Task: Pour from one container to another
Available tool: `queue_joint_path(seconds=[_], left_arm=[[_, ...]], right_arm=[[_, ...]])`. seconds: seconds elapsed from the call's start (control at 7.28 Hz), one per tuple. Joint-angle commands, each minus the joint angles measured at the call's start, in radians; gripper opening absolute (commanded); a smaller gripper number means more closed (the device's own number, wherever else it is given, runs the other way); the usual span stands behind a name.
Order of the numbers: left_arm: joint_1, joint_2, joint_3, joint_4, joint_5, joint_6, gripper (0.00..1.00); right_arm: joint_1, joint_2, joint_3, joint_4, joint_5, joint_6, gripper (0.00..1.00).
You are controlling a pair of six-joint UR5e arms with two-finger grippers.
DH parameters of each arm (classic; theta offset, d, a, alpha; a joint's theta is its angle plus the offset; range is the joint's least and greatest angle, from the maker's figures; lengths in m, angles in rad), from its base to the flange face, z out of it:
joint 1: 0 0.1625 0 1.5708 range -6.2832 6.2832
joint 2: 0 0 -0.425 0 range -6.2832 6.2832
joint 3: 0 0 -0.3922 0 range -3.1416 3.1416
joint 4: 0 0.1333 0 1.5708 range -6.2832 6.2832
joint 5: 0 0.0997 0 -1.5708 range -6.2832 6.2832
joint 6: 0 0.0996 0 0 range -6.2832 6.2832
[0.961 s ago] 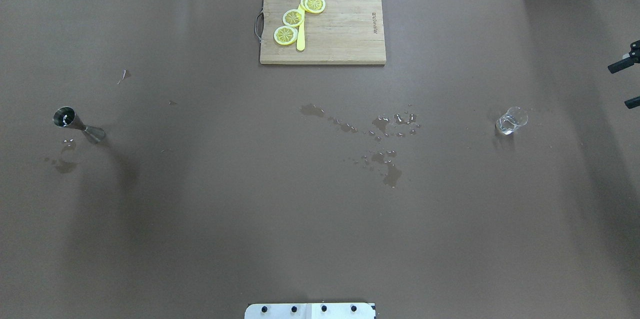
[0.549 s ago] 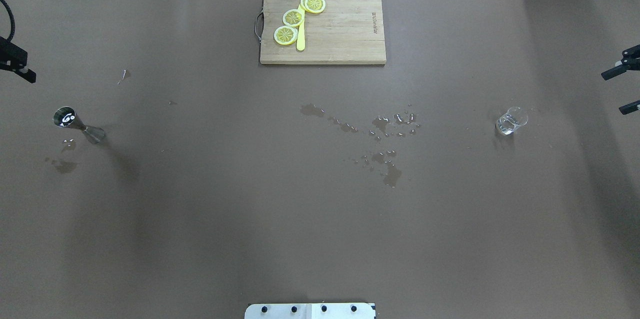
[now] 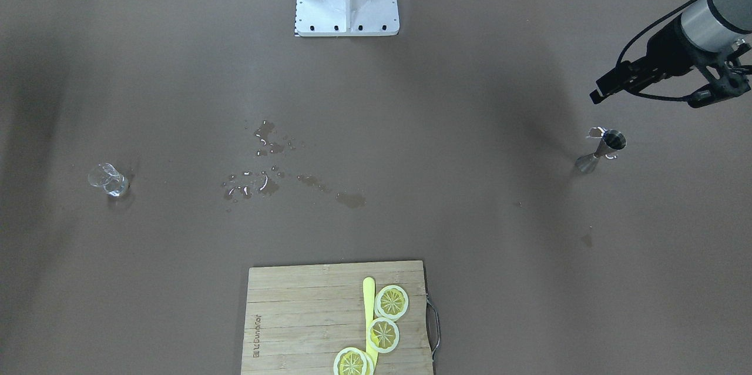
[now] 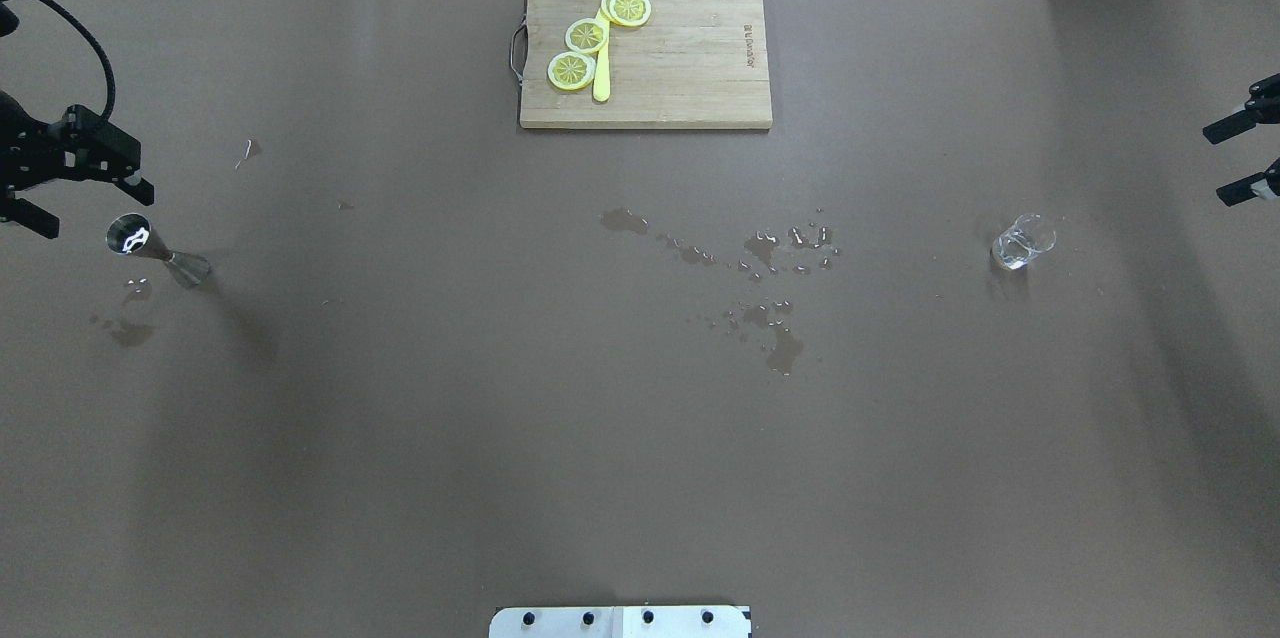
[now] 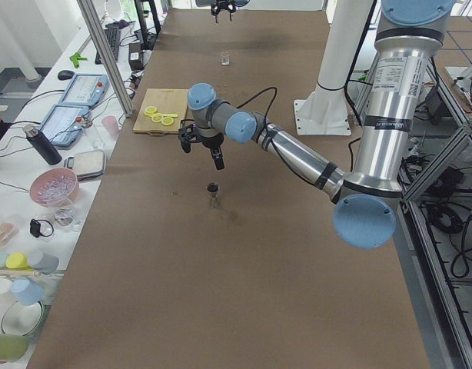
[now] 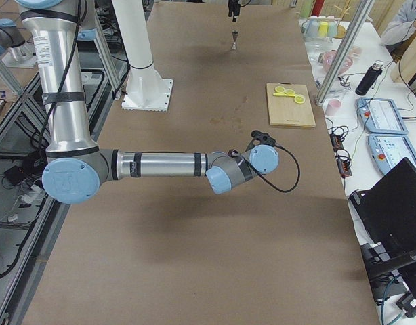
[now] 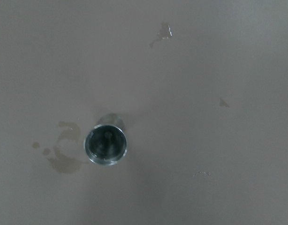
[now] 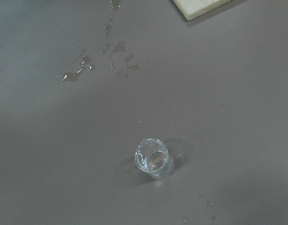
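A steel jigger (image 4: 150, 246) stands upright at the table's left; the left wrist view looks down into its cup (image 7: 105, 144). My left gripper (image 4: 98, 211) hangs open just behind and left of the jigger (image 3: 605, 149), apart from it, with nothing between its fingers. A small clear glass (image 4: 1022, 242) stands at the right and shows in the right wrist view (image 8: 153, 159). My right gripper (image 4: 1222, 165) is open at the right edge, well off from the glass. Neither wrist view shows any fingers.
A wooden cutting board (image 4: 690, 68) with lemon slices (image 4: 587, 36) and a yellow knife (image 4: 601, 78) lies at the far middle. Water puddles (image 4: 770, 258) spot the middle of the brown table, and smaller ones (image 4: 125, 328) lie near the jigger. The robot base (image 4: 620, 621) is at the near edge.
My left gripper has come in from the left edge and moved towards the jigger. The right gripper has shifted slightly at the right edge. The jigger and the glass have not moved.
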Motion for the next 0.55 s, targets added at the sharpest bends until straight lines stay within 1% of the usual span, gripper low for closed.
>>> queue_joint_path(seconds=[0.0,0.14,0.27,0.41], left_arm=[[0.022,0.068,-0.108,-0.002,0.029,-0.011,0.99],[0.065,0.125,-0.189,0.000,0.110,-0.009,0.99],[0.128,0.171,-0.258,0.000,0.187,-0.009,0.99],[0.171,0.208,-0.306,0.000,0.242,-0.011,0.99]], right_arm=[[-0.023,-0.040,0.068,0.017,-0.111,0.125,1.00],[-0.032,-0.069,0.101,0.034,-0.158,0.125,1.00],[-0.048,-0.119,0.114,0.123,-0.182,0.125,1.00],[-0.060,-0.150,0.114,0.218,-0.183,0.125,1.00]])
